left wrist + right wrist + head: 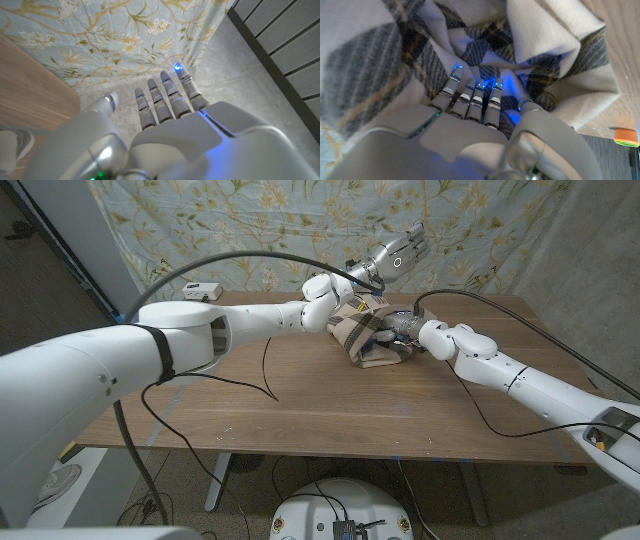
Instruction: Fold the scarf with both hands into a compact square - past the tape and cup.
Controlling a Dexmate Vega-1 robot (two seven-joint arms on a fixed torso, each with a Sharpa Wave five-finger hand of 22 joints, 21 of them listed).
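Left hand (400, 252) is up in the air past the table's far edge, arm stretched long across the wood, fingers (170, 95) straight and a little apart, holding nothing, pointing at the floral curtain (115, 35). Right hand (393, 332) is low, arm reaching in from the right corner, and it's buried in the scarf (365, 332); fingers (472, 97) extended and pushed into the plaid folds, touching cloth, though whether they actually grip it I cannot tell. The scarf sits bunched in a rumpled heap at the far middle of the table (300, 400), cream with grey checks. A small white box (202, 291) rests at the far left corner. Black cables trail across the wood.
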